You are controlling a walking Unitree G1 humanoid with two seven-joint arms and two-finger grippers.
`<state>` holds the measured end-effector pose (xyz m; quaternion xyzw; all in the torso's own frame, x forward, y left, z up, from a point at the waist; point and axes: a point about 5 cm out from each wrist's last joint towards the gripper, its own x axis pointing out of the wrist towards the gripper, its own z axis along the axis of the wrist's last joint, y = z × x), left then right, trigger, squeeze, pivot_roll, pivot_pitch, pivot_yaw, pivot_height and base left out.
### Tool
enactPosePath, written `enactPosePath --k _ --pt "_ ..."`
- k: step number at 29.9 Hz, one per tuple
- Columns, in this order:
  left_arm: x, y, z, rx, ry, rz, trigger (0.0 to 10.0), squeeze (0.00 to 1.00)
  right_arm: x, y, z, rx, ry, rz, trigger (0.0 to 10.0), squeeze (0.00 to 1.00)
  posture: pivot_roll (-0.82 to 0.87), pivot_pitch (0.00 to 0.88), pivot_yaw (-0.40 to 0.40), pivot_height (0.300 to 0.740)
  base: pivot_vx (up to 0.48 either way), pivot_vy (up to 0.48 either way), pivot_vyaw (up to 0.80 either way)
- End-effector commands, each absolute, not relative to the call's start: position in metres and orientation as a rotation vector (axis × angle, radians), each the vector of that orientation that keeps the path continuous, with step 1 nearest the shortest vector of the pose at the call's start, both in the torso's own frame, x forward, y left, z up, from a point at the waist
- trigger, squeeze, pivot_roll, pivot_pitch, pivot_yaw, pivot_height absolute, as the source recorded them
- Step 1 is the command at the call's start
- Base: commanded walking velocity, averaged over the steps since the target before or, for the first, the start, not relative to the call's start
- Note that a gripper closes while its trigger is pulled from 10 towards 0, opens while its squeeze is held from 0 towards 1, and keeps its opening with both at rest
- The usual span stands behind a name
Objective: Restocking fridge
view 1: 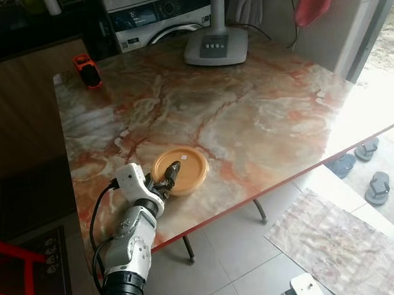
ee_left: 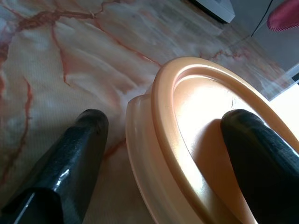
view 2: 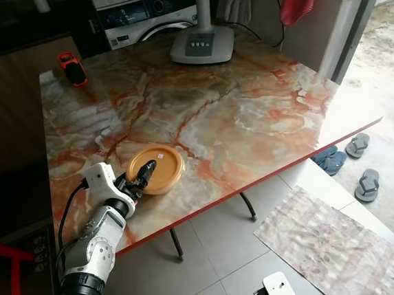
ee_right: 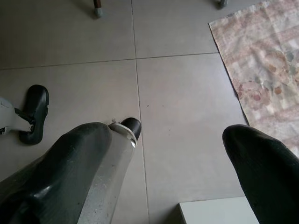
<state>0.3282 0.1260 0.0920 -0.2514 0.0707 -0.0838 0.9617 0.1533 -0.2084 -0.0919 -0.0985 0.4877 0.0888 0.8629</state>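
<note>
A round orange container (view 1: 188, 165) with its lid on sits near the front left edge of the marble table (view 1: 249, 108). My left gripper (view 1: 169, 179) reaches it from the table's edge and stands open across its near rim. In the left wrist view one black finger (ee_left: 252, 154) lies on the lid (ee_left: 210, 107), while the other finger (ee_left: 74, 154) is outside the rim, over the tabletop. My right gripper (ee_right: 173, 154) hangs low above the tiled floor, open and holding nothing.
A fan base (view 1: 216, 47) stands at the table's far edge, and a small orange and black object (view 1: 88, 69) at its far left corner. On the floor to the right lie a patterned rug (view 1: 343, 245), sandals (view 1: 376, 187) and a white device (view 1: 307, 291).
</note>
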Motion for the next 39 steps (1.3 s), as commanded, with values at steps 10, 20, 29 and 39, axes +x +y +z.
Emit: enactPosePath --k 10,20,29,39 --pt "0.328 0.121 0.063 -0.611 0.292 -0.227 10.0 0.0 0.152 -0.209 -0.092 -0.22 1.028 0.203 10.0 0.0 -0.04 0.079 0.011 0.74 0.0 0.0 0.0" --pt "0.324 0.117 0.055 -0.382 0.423 -0.381 10.0 0.0 0.151 -0.208 -0.093 -0.225 1.03 0.212 10.0 0.0 -0.03 0.081 0.011 0.74 0.0 0.0 0.0" --pt "0.32 0.135 0.041 -0.147 0.519 -0.376 10.0 0.0 0.151 -0.208 -0.093 -0.226 1.034 0.225 10.0 0.0 -0.03 0.079 0.01 0.74 0.0 0.0 0.0" --pt "0.319 0.141 0.045 -0.055 0.428 -0.303 10.0 0.0 0.151 -0.208 -0.093 -0.229 1.035 0.23 10.0 0.0 -0.03 0.073 0.008 0.74 0.0 0.0 0.0"
